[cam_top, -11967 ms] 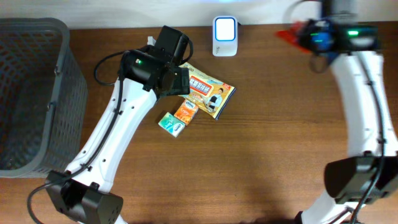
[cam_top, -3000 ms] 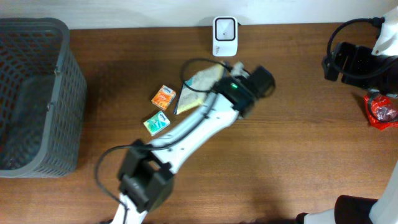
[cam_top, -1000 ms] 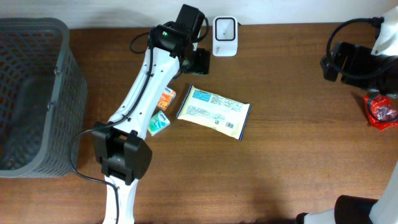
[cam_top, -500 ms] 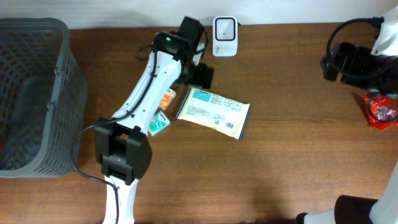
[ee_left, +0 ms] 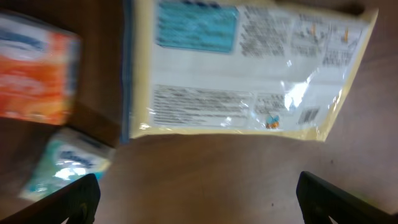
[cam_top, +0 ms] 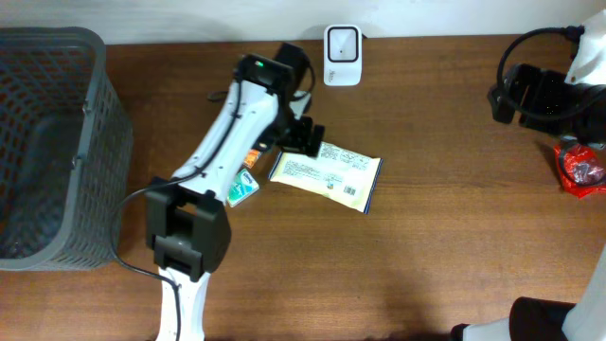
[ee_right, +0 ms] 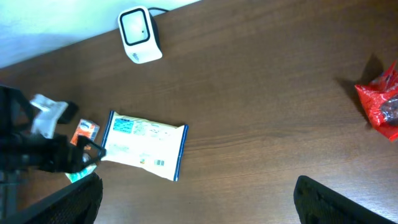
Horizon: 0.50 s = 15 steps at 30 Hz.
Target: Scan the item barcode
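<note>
The packet [cam_top: 327, 170] lies flat on the table [cam_top: 426, 256] just below the middle of the overhead frame. Nothing is holding it. Its back is up, with the blue panel and small print showing, which I take to be deliberate, since that leaves the barcode [ee_left: 309, 116] uncovered. My left claw [ee_left: 199, 200] hangs over the packet's upper left end. Its fingers are spread wide to either lower corner of the wrist view with nothing between them, so it looks placed for a fresh grasp, not a carry. The right claw [ee_right: 202, 199] is also spread and empty, parked at the far right of the overhead frame near the red bag [cam_top: 579, 170], I'd guess to keep out of the way.

The scanner [cam_top: 342, 43] stands at the top centre, apart from the packet. An orange box [ee_left: 37, 78] and a green box [ee_left: 65, 168] sit just beside the packet's left end, and the basket [cam_top: 99, 114] fills the far left.

The packet's long axis runs left to right in the overhead frame, dipping a little toward the right. The blue panel is at the left end and the barcode is near the lower right corner. The code faces upward rather than toward the scanner, so I judge it still needs lifting and turning.
</note>
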{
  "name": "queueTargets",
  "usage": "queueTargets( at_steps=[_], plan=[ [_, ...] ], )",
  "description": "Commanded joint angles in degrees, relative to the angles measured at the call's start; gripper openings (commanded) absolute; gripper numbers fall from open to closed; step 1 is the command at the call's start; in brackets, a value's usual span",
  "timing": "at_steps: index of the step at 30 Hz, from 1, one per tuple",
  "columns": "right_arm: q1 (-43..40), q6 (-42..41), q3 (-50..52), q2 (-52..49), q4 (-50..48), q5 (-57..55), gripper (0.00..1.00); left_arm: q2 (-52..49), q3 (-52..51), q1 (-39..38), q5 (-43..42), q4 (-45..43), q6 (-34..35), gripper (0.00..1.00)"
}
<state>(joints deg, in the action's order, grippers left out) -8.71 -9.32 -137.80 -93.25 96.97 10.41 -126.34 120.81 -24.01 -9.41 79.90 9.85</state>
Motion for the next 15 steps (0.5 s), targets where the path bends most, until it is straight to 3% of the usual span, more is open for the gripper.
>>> queueTargets(
  at_steps=[1,5,8,15],
  plan=[
    [-0.35,-0.63,-0.42,0.85,0.33,0.52,0.98,5.53,2.34,4.17,0.81,0.09,-0.55,0.99],
    [-0.35,-0.63,-0.42,0.85,0.33,0.52,0.98,5.22,1.84,6.08,-0.24,-1.7,-2.62,0.99],
    [-0.35,-0.63,-0.42,0.85,0.33,0.52,0.98,4.15,0.46,5.97,-7.54,-3.19,-6.93,0.99],
    [-0.35,-0.63,-0.42,0.85,0.33,0.52,0.98,1.97,-2.38,6.16,-7.37,-6.36,-7.26,0.99]
  ],
)
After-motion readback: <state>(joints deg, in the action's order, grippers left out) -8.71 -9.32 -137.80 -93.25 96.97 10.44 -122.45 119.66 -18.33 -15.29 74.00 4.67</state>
